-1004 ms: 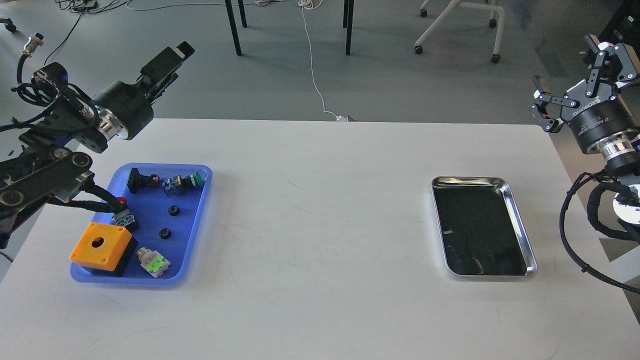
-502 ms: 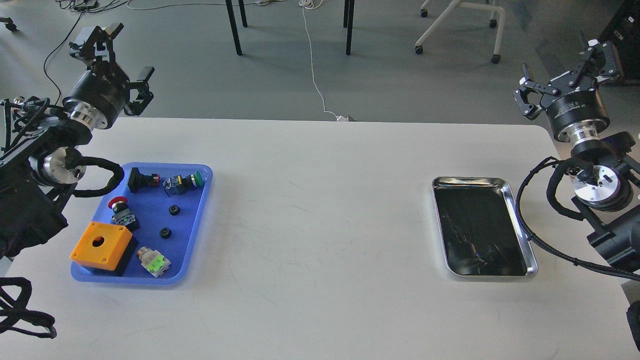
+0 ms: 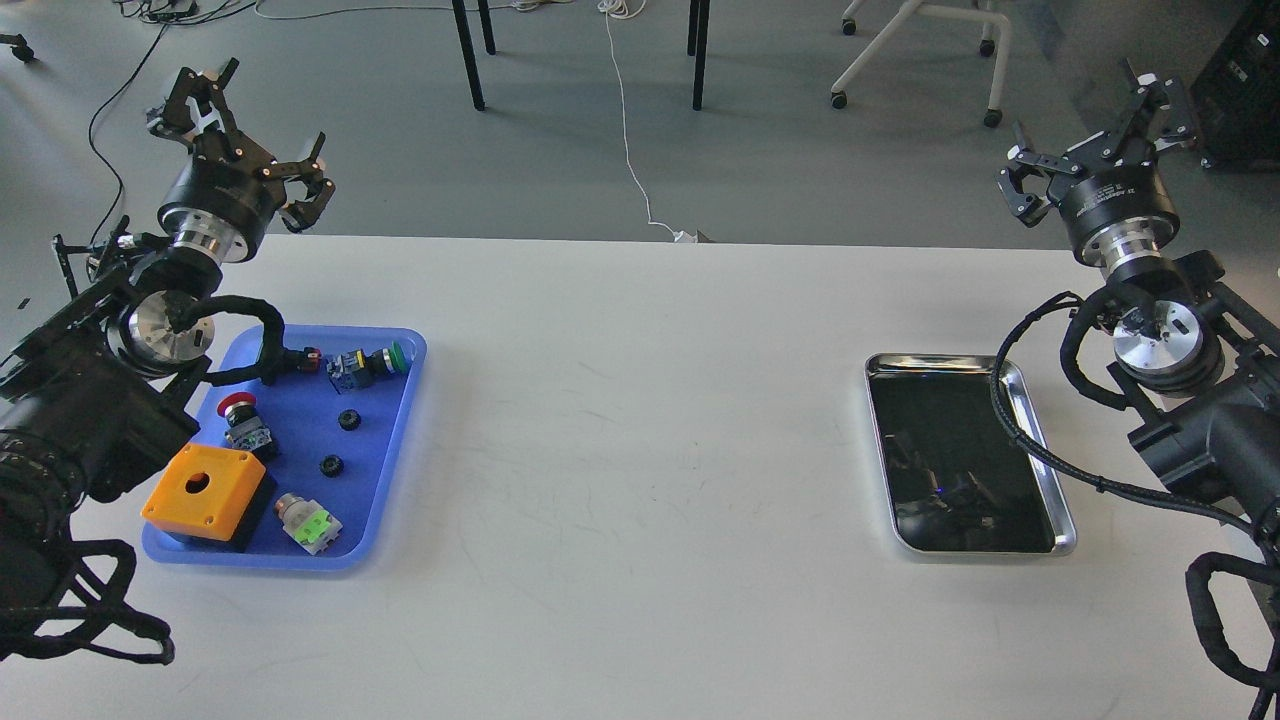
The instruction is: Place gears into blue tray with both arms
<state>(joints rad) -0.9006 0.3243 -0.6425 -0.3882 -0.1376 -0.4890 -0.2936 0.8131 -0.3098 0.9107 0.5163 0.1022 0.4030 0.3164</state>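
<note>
Two small black gears (image 3: 348, 420) (image 3: 330, 465) lie inside the blue tray (image 3: 392, 440) at the table's left. My left gripper (image 3: 240, 125) hangs open and empty above the table's far left edge, behind the tray. My right gripper (image 3: 1092, 135) is open and empty too, raised beyond the table's far right corner. Neither gripper touches a gear or the tray.
The blue tray also holds an orange box (image 3: 200, 492), a red-capped switch (image 3: 240, 415), a green-capped switch (image 3: 372, 362) and a green-faced part (image 3: 308, 524). A silver metal tray (image 3: 1045, 450) with a dark bottom lies at the right. Chair and table legs stand on the floor behind.
Both arms have swung inward. The left gripper turned about and stayed open; the right gripper moved left. The gears stayed put.
</note>
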